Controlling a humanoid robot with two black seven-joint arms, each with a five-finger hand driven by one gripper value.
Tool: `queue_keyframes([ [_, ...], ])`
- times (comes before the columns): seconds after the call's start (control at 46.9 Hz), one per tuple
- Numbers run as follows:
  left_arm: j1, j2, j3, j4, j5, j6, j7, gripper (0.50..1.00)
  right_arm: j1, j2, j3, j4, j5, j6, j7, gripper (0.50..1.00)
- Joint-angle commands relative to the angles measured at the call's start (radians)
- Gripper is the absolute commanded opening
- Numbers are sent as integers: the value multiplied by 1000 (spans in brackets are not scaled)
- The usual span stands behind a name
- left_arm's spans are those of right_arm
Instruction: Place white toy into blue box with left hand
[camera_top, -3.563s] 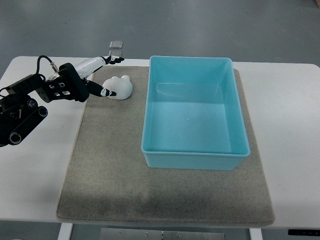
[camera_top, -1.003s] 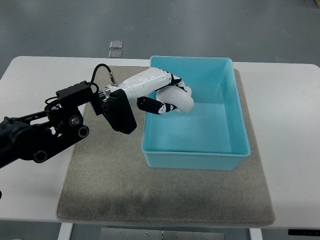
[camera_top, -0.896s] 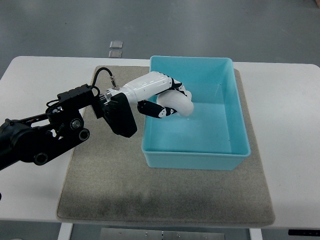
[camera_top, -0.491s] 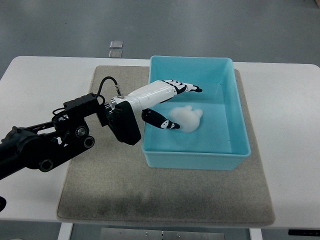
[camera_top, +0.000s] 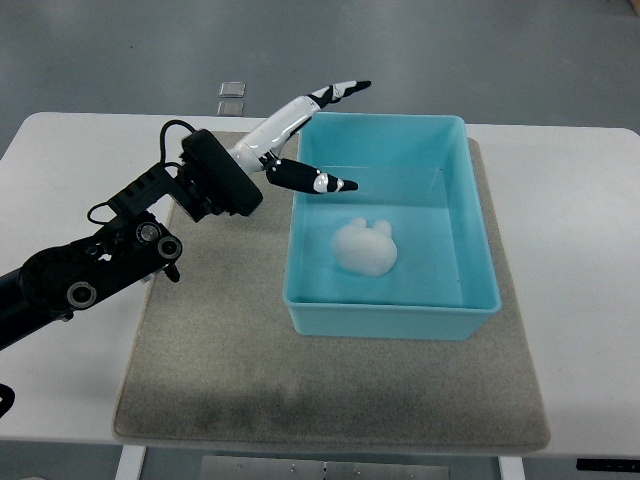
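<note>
Small white rounded plush toy (camera_top: 364, 247) lies on the floor of the light-blue rectangular plastic box (camera_top: 391, 309), left of centre and free of the walls. Its two ear-like bumps point toward the far wall; long axis runs near-to-far, slightly tilted. Left robot hand (camera_top: 303, 133) is above the box's far-left corner, fingers (camera_top: 340, 91) spread, holding nothing. Box sits on a grey felt mat (camera_top: 218, 350) on the white worktop (camera_top: 70, 370).
</note>
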Motion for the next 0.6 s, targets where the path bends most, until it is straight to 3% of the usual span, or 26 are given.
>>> queue_keyframes([
  [0.0, 3, 6, -24, 2, -181, -1, 0, 992, 0, 0, 0, 0, 0, 0, 0, 936],
  [0.171, 5, 10, -80, 54, -496, -10, 6, 992, 0, 0, 0, 0, 0, 0, 0, 936],
  [0.277, 3, 12, -83, 117, -547, -4, 9, 994, 0, 0, 0, 0, 0, 0, 0, 936],
  [0.427, 9, 14, -153, 159, -605, -38, 7, 994, 0, 0, 0, 0, 0, 0, 0, 936],
  [0.576, 48, 9, -225, 163, -847, -107, 7, 994, 0, 0, 0, 0, 0, 0, 0, 936],
])
